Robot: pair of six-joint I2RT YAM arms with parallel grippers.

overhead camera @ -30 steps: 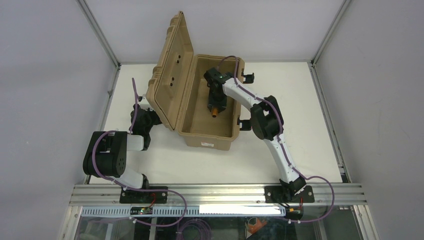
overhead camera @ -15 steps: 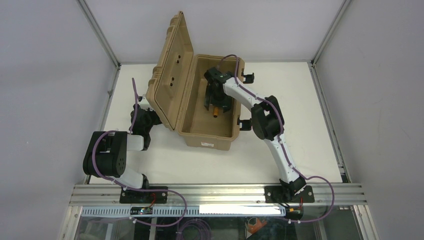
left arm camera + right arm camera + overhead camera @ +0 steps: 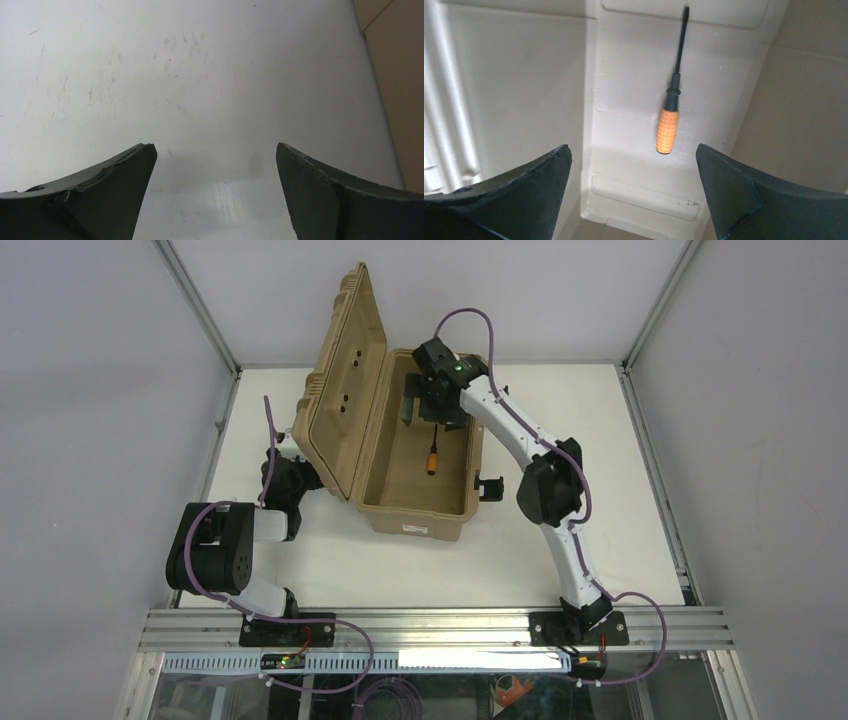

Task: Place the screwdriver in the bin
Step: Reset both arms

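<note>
Jaws of the right gripper (image 3: 632, 147) spread wide, holding nothing, hanging over the open bin (image 3: 415, 523), upper middle overhead. The screwdriver (image 3: 669, 125) lies flat on the bin floor, centre-right of the wrist view, so placement looks done. Left gripper (image 3: 215, 145) jaws also apart, empty, low over the desk (image 3: 150, 75).

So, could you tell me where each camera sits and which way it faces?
Top external: fixed above and behind, looking down at the table, the open bin, left arm and right arm, bases nearest.
Left wrist: on the left arm, facing bare table, the bin's side at right; the left gripper, open, below.
Right wrist: on the right arm, looking down into the bin at the screwdriver; the right gripper, open, below.
Shared: top and right wrist both show the screwdriver inside the bin.
</note>
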